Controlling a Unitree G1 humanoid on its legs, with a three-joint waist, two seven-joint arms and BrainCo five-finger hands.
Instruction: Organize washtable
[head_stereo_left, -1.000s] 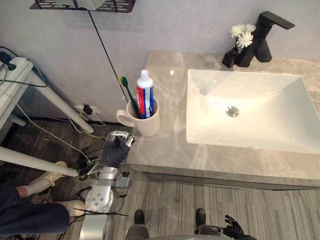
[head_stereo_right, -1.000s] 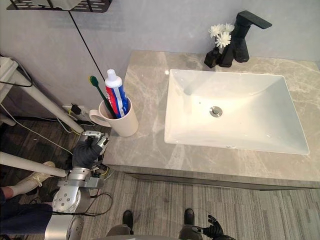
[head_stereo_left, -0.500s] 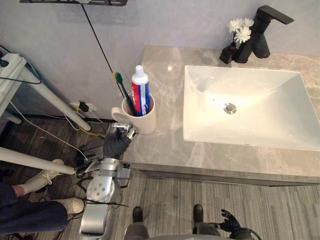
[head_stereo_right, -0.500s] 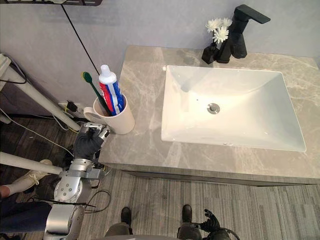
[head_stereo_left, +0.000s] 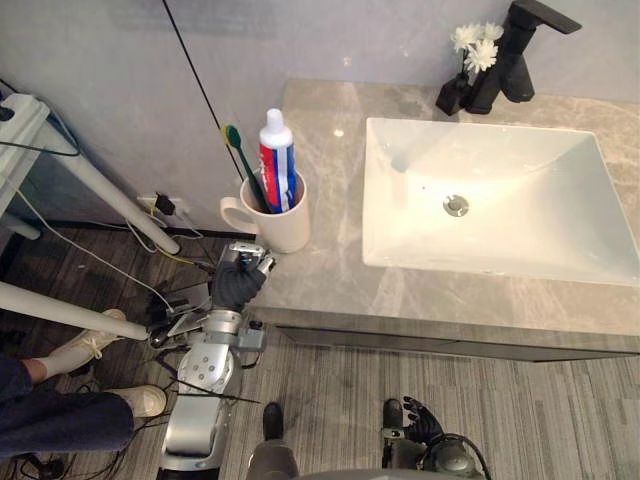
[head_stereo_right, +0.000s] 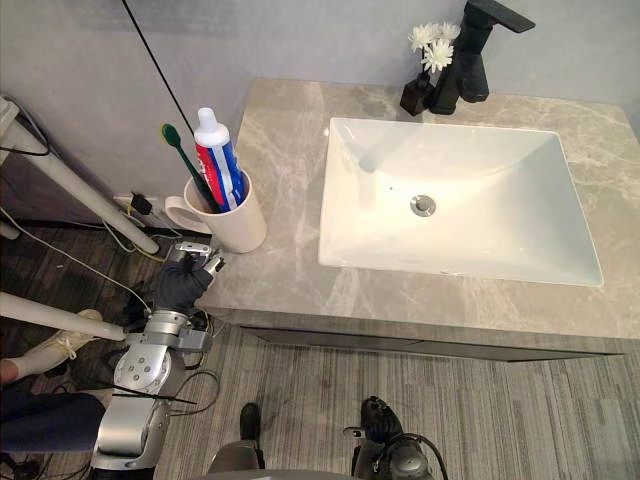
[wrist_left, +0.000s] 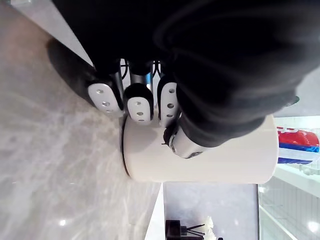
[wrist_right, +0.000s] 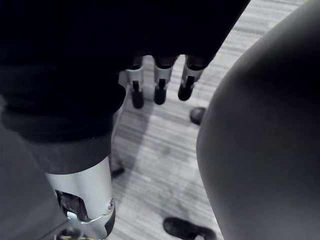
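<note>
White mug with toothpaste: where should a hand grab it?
Probably around the mug, low on its round wall, from the counter's front edge where the left hand is. The toothbrush and toothpaste block the top; the handle points away from the sink.

mug (head_stereo_left: 282, 226): cream-white
toothbrush (head_stereo_left: 232, 136): green
toothpaste (head_stereo_left: 277, 162): white cap, red and blue stripes
bench (head_stereo_left: 322, 282): grey-beige, veined marble
sink (head_stereo_left: 402, 205): white
tap (head_stereo_left: 516, 58): black
flowers (head_stereo_left: 469, 38): white

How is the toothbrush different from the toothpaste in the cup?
The toothbrush is thin, with a green head on a dark handle; the toothpaste is fat, striped red, white and blue, with a white cap. The toothbrush leans out toward the cup's handle side, while the toothpaste stands nearly straight up. Both stick out of the same white cup on the counter.
</note>
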